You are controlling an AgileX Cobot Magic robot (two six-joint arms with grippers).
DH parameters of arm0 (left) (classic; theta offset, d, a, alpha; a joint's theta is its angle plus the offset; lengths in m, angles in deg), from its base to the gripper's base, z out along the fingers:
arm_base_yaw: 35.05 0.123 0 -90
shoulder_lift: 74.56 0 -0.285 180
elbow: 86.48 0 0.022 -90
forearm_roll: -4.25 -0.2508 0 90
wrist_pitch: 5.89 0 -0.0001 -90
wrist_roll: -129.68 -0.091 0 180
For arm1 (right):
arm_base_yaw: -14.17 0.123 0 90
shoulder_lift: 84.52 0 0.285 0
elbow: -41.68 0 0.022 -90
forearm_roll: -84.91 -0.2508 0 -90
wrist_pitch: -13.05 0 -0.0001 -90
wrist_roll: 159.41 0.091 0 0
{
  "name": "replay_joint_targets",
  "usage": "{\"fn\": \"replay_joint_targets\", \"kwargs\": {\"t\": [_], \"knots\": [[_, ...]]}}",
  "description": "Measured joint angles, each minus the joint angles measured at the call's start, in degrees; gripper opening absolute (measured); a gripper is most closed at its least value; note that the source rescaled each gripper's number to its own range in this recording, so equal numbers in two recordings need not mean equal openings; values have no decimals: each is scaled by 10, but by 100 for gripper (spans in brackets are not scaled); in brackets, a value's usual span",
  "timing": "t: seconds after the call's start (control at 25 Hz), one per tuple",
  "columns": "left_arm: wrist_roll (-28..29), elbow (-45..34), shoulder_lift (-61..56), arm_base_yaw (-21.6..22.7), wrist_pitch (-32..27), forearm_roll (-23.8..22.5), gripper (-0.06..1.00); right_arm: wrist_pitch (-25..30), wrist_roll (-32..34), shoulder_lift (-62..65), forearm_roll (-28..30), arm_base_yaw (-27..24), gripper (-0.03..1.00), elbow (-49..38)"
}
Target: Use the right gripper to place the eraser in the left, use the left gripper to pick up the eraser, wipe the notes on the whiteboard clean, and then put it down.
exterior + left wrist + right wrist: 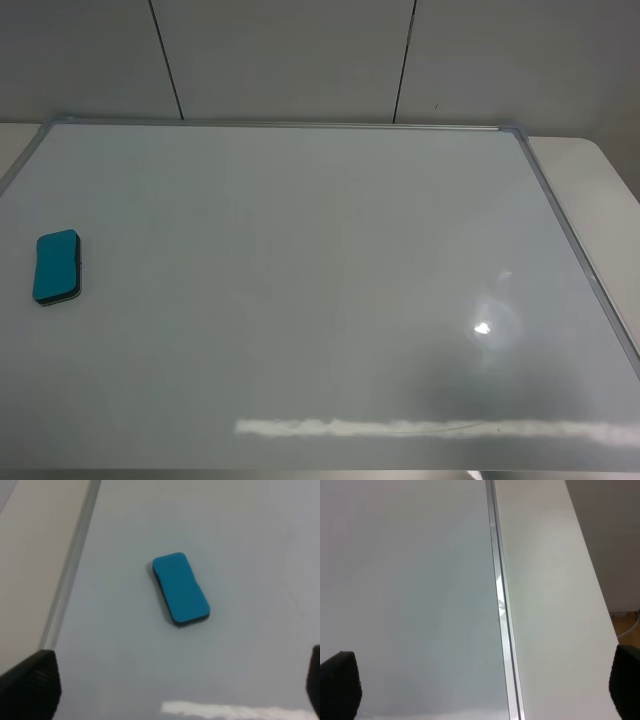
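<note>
Grey wall panels stood behind a pale table (600, 190), on which the whiteboard (300, 290) lay flat in its silver frame.

We found the left gripper (175, 690) with fingers spread wide, only the two dark tips showing at the margins of its wrist view, nothing between them. The right gripper (485, 685) was likewise parted and empty, poised over the board's right edge rail.

Beyond the left fingers, the eraser (57, 266) lay flat on the board near its left edge, roughly midway along it, teal top up, dark underside down, well apart from both grippers.

No notes were visible on the board.

We judged the eraser light, with a firm body and soft felt base, unlikely to slip. It should be pinched across its narrow width, at mid-length, on the side walls.
</note>
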Motion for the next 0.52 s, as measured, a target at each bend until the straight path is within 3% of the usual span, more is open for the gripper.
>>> {"fn": "replay_joint_targets", "kwargs": {"t": [0.52], "knots": [[0, 0, 0, 0, 0, 0, 100, 0, 0, 0, 0, 0, 100, 0]]}}
